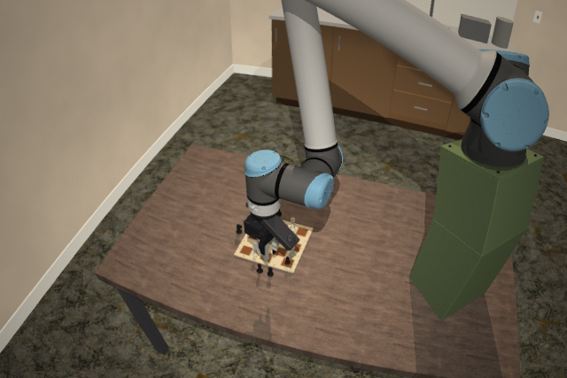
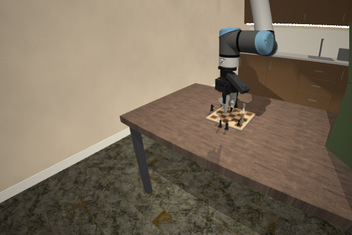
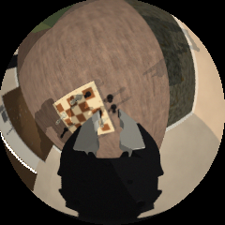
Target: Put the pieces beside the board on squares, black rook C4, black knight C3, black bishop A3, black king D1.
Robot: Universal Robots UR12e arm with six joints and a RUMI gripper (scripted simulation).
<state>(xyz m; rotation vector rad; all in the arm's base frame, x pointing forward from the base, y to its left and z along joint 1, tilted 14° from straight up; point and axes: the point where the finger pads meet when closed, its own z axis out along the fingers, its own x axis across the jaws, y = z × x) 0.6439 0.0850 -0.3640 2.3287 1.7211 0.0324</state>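
The chess board lies on the table. My gripper points down over it, its fingers partly apart with nothing seen held between them. The black knight stands beside the board's left corner. Two black pieces stand beside the near edge: one looks like the bishop, the other like the rook. A tall black piece, seemingly the king, stands behind the board, partly hidden by the gripper. The square labels are too small to read.
A small black piece stands on the board near its front corner. White pieces stand on the board, including a tall one at the right and another near the front-left edge. The gripper hides some squares.
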